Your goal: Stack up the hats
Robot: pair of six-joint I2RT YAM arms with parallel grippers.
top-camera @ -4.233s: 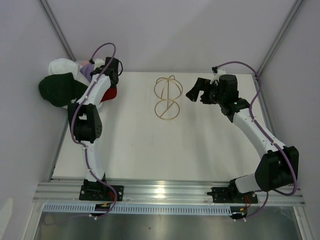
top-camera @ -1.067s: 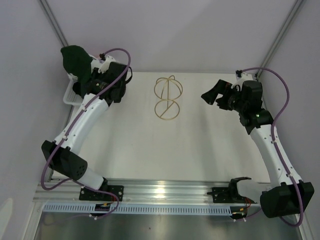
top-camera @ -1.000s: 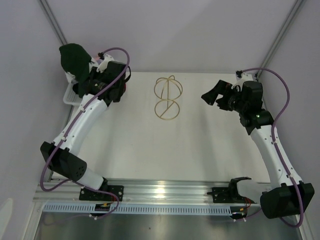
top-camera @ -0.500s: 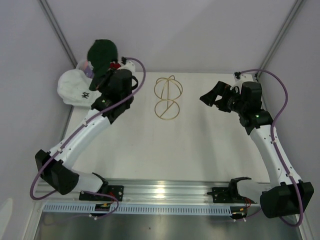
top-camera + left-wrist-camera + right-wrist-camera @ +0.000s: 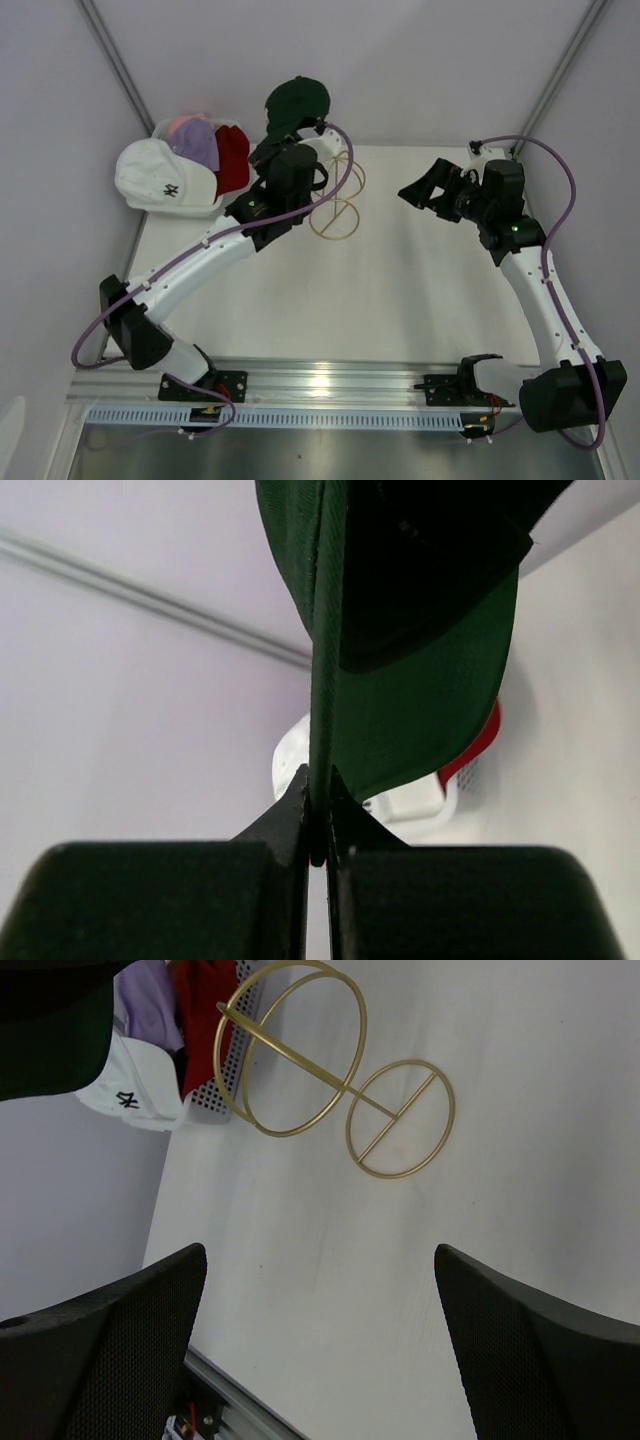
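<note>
My left gripper [image 5: 318, 822] sits at the bottom centre of the frame, its two black jaws pinched together on the thin edge of a dark green cap [image 5: 420, 710]. The cap rises to the top of the frame, its dark inside facing right. Behind it, lower right of centre, a red cap [image 5: 480, 748] lies in a white mesh basket [image 5: 432, 802]. A grey rail [image 5: 150, 600] crosses the pale wall at upper left.
</note>
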